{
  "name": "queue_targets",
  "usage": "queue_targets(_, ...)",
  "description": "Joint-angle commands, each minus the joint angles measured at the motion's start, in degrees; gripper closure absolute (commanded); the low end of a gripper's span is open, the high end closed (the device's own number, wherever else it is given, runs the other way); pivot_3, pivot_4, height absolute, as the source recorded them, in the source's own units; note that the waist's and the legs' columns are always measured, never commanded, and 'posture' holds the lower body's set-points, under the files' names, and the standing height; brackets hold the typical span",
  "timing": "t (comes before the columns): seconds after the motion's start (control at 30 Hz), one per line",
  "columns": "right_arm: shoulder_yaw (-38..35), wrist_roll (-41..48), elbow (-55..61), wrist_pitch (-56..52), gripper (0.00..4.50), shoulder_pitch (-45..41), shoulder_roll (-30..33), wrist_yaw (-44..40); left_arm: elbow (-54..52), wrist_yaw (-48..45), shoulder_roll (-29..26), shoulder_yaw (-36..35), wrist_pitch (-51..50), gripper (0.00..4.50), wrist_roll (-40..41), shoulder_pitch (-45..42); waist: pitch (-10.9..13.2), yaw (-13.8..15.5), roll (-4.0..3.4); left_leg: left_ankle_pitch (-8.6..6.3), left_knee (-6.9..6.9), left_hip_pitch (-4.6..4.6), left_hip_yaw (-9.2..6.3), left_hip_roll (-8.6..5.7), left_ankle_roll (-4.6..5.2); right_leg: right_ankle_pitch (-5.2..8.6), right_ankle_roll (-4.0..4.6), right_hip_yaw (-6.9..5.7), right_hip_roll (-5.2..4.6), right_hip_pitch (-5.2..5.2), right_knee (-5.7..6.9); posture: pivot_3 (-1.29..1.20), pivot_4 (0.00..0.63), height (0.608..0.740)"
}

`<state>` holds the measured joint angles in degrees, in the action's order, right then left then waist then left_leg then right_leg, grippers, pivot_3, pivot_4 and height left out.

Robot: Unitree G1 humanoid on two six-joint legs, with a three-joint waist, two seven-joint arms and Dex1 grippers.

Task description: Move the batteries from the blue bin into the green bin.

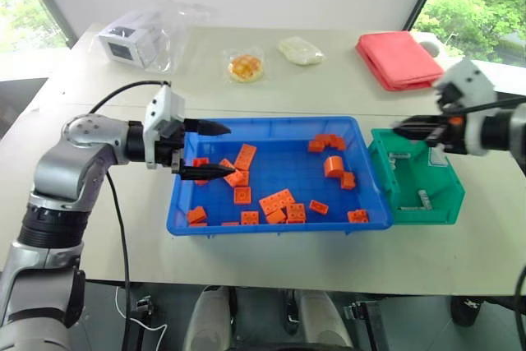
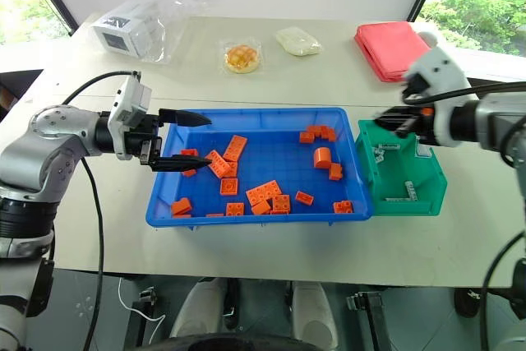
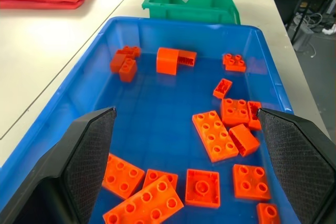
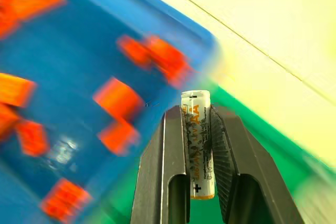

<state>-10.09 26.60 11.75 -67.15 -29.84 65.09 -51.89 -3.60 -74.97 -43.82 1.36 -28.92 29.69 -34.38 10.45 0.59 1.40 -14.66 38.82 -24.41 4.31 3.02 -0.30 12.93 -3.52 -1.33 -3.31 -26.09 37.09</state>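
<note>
Right end effector (image 4: 198, 150) clamped on a battery (image 4: 197, 145) above the green bin (image 1: 427, 203); left end effector (image 1: 215, 150) wide open, empty, over the blue bin (image 1: 271, 226).

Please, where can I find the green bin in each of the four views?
Left eye view: green bin at the right, beside the blue bin.
Right eye view: green bin again right of the blue bin.
Left wrist view: green bin beyond the blue bin's far end.
Right wrist view: green bin, blurred, behind the gripped battery.
Shared landmark: the blue bin.
</note>
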Motion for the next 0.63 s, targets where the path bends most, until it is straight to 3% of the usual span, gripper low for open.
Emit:
queue_targets(0.03, -2.8, -0.46, -0.04, 1.68, 2.89, 3.01, -0.14, 1.65, 0.4, -0.76, -0.38, -0.71, 1.15, 0.0, 0.09, -1.13, 0.01, -0.3, -0.02, 0.0, 0.02, 0.0, 0.02, 0.01, 0.0, 0.0, -0.01, 0.02, 0.01, -0.02, 0.01, 0.0, 0.15, 0.734)
queue_targets(0.2, -2.87, -2.58, -4.08, 11.58, 0.41, 4.97, -1.67, 1.52, 2.54, -1.78, -0.48, -0.34, 1.55, 0.0, -0.4, -2.75, 0.01, -1.13, -0.02, 0.0, 0.05, 0.01, 0.0, 0.01, 0.0, -0.01, -0.02, 0.07, 0.05, -0.02, 0.04, 0.0, 0.15, 0.734)
queue_targets(0.3, -5.74, -3.8, -9.41, 23.08, 0.41, 8.23, 1.44, -5.06, 4.27, -3.47, -3.13, -2.24, 1.56, 0.0, -0.31, -2.8, 0.02, -1.1, -0.03, -0.01, 0.05, -0.01, 0.01, 0.0, 0.01, 0.01, -0.05, 0.07, 0.05, -0.01, 0.02, 0.0, 0.15, 0.734)
queue_targets(0.43, -12.74, -3.49, -16.23, 39.4, 0.41, 13.91, 6.45, -19.23, 9.17, -8.54, -11.55, -7.5, -1.03, 0.0, 2.07, -2.6, 0.07, -1.26, -0.11, -0.03, 0.04, -0.02, 0.05, 0.0, 0.05, 0.05, -0.13, 0.08, 0.04, -0.05, 0.02, 0.0, 0.15, 0.734)
queue_targets(0.63, -16.56, 0.71, -17.58, 41.12, 0.41, 16.58, 9.47, -30.71, 10.53, -14.38, -21.61, -12.58, -1.06, 0.0, 2.74, 1.62, 0.05, -1.73, -0.15, -0.04, 0.03, 0.19, 0.13, 0.14, 0.06, 0.08, -0.1, 0.08, 0.1, 0.07, 0.03, 0.0, 0.15, 0.734)
